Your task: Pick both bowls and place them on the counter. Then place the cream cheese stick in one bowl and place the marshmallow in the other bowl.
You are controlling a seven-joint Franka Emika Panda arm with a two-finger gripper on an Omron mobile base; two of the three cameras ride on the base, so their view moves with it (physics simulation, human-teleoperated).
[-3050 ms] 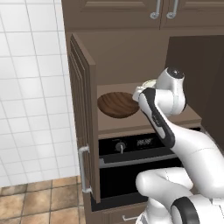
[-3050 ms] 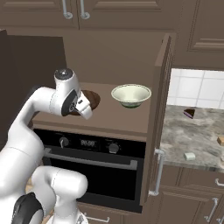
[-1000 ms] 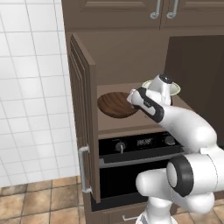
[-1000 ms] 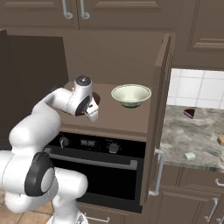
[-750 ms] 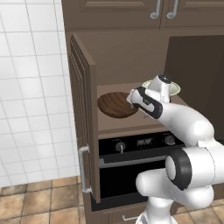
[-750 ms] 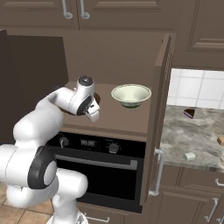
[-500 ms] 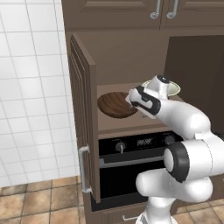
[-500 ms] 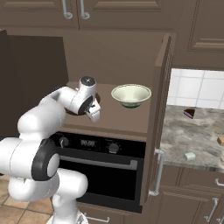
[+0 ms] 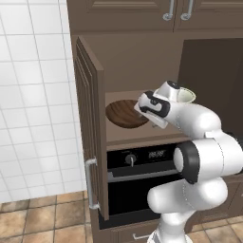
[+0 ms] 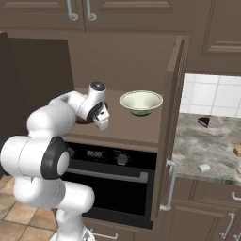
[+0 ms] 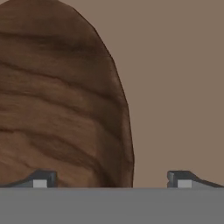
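Two bowls stand on the brown shelf of the open cabinet. The dark wood-grained bowl (image 9: 124, 114) is on the left, the pale cream bowl (image 10: 141, 102) on the right. My gripper (image 9: 154, 124) hangs open at the wooden bowl's right rim. In the hand view the wooden bowl (image 11: 61, 100) lies under the left fingertip (image 11: 41, 179), the rim runs between the two tips, and the right one is over bare shelf. On the marbled counter (image 10: 207, 141) at the right lie the tan cream cheese stick (image 10: 237, 151) and the white marshmallow (image 10: 203, 167).
An oven (image 9: 142, 175) sits below the shelf. The cabinet's doors stand open on both sides, the left door (image 9: 90, 128) and the right door (image 10: 172, 117). A dark cake slice (image 10: 203, 121) rests at the back of the counter. My arm covers part of the cream bowl (image 9: 189, 96).
The arm has stretched forward into the cabinet and the hand has edged left and down to the wooden bowl's rim. The jaws stayed open and both bowls stayed put.
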